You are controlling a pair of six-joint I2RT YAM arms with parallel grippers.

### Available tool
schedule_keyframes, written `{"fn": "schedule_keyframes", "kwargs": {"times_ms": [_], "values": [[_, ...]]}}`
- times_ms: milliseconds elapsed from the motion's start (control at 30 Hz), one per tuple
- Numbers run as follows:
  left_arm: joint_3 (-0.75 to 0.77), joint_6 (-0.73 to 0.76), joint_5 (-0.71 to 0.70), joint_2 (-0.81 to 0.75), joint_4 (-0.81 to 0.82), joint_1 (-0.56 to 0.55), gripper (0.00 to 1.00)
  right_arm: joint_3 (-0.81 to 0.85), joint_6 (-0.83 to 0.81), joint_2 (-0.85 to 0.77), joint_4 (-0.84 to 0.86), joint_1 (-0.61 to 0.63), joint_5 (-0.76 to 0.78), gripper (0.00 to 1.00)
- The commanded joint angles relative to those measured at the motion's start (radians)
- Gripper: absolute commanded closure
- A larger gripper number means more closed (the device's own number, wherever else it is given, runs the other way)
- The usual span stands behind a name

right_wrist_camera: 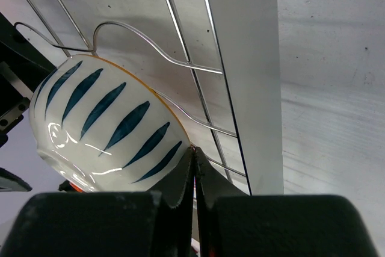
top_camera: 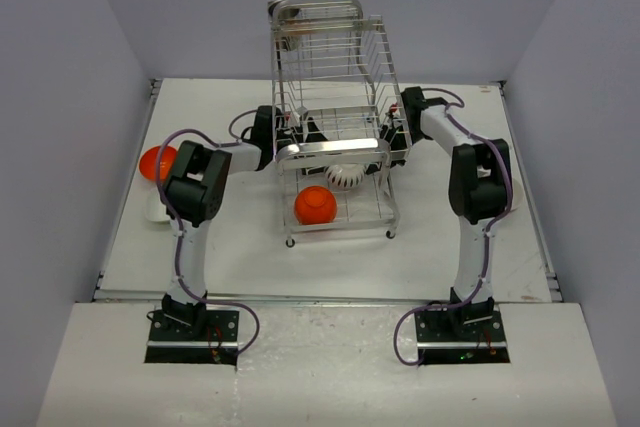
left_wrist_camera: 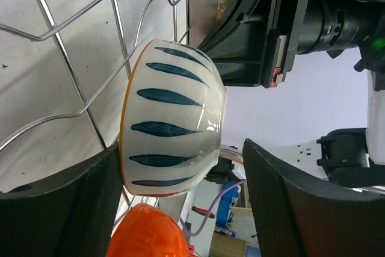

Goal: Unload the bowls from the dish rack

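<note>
**Inspector:** The striped bowl [left_wrist_camera: 168,124] sits in the lower tier of the dish rack [top_camera: 335,150], with an orange bowl [top_camera: 314,205] just beside it. Your left claw [left_wrist_camera: 180,148] is spread, one finger on either side of the striped bowl.

**Operator:** And the right?

**Inspector:** The right claw [right_wrist_camera: 194,156] is pressed together, tips at the rim. I cannot tell whether it pinches. Close the left squarely across the bowl's wall, then lift clear of the wires.

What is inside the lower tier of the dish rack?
An orange bowl and a white bowl with blue stripes lie there. The shiny front bar covers part of that bowl.
</note>
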Motion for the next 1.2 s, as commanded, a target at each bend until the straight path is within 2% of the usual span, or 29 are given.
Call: {"fn": "schedule_keyframes", "kwargs": {"times_ms": [0,233,433,767,1167], "values": [[-0.024,-0.036,0.023,0.019,0.049,-0.009,0.24,0.039,0.007,0.009,-0.002,0.012,-0.044,1.00],[-0.049,-0.112,0.031,0.019,0.149,-0.009,0.38,0.048,0.001,0.009,-0.009,0.012,-0.041,1.00],[-0.074,-0.235,0.039,0.019,0.310,-0.009,0.44,0.062,-0.005,0.014,-0.021,0.012,-0.041,1.00],[-0.087,-0.381,0.037,0.026,0.515,-0.009,0.44,0.088,-0.013,0.028,-0.037,0.012,-0.046,1.00],[-0.087,-0.458,0.022,0.064,0.600,-0.012,0.46,0.102,-0.022,0.039,-0.051,0.013,-0.038,1.00]]}}
